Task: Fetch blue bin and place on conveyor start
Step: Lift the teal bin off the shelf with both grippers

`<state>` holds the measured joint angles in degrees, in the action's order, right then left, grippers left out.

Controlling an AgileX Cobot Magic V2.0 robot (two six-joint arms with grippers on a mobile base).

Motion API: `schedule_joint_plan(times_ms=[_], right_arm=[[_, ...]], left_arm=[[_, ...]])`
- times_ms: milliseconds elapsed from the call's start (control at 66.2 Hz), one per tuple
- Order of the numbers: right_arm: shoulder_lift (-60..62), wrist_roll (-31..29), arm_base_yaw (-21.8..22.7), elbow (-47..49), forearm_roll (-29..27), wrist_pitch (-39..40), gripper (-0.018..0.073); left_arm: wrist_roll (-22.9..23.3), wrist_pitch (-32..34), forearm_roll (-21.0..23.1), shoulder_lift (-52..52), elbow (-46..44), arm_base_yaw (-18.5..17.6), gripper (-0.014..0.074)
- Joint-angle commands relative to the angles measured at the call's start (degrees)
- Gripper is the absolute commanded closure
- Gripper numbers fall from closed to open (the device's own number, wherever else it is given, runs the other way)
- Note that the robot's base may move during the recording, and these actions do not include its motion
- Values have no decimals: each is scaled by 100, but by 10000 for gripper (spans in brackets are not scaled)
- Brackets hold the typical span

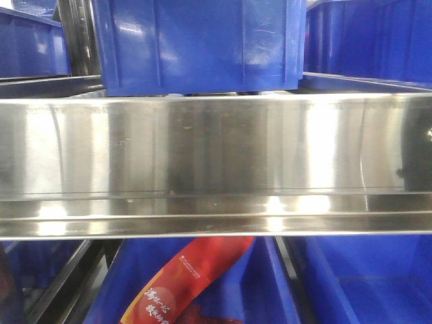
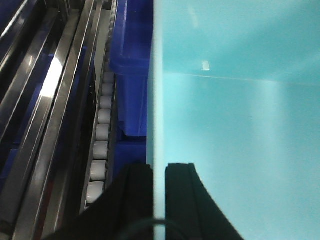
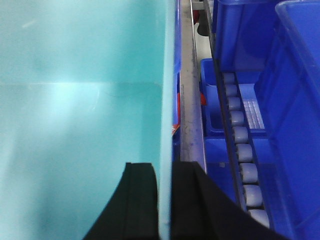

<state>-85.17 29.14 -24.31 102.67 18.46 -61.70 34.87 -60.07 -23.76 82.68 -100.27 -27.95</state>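
The blue bin (image 2: 240, 115) is a pale cyan tub that fills most of both wrist views, its smooth inside showing. My left gripper (image 2: 159, 172) is shut on the bin's left wall, one black finger outside and one inside. My right gripper (image 3: 165, 172) is shut on the bin's (image 3: 75, 100) right wall in the same way. The thin rim runs straight up between each pair of fingers. The conveyor start is out of view. The front view shows neither gripper nor the bin.
A shiny steel shelf rail (image 1: 216, 169) spans the front view, with dark blue crates (image 1: 196, 40) above and below it. A red packet (image 1: 182, 283) lies in a lower crate. Roller tracks (image 2: 100, 145) (image 3: 242, 160) and more blue crates (image 3: 295, 100) flank the bin.
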Motion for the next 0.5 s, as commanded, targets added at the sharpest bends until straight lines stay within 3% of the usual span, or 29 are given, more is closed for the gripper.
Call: schedule_joint_plan(times_ms=[0, 483], right_arm=[[84, -69, -36, 64, 128, 317, 718], [84, -69, -36, 64, 128, 357, 718]], left_arm=[[-27, 279, -102, -76, -73, -42, 708], [-27, 279, -102, -76, -73, -42, 708]])
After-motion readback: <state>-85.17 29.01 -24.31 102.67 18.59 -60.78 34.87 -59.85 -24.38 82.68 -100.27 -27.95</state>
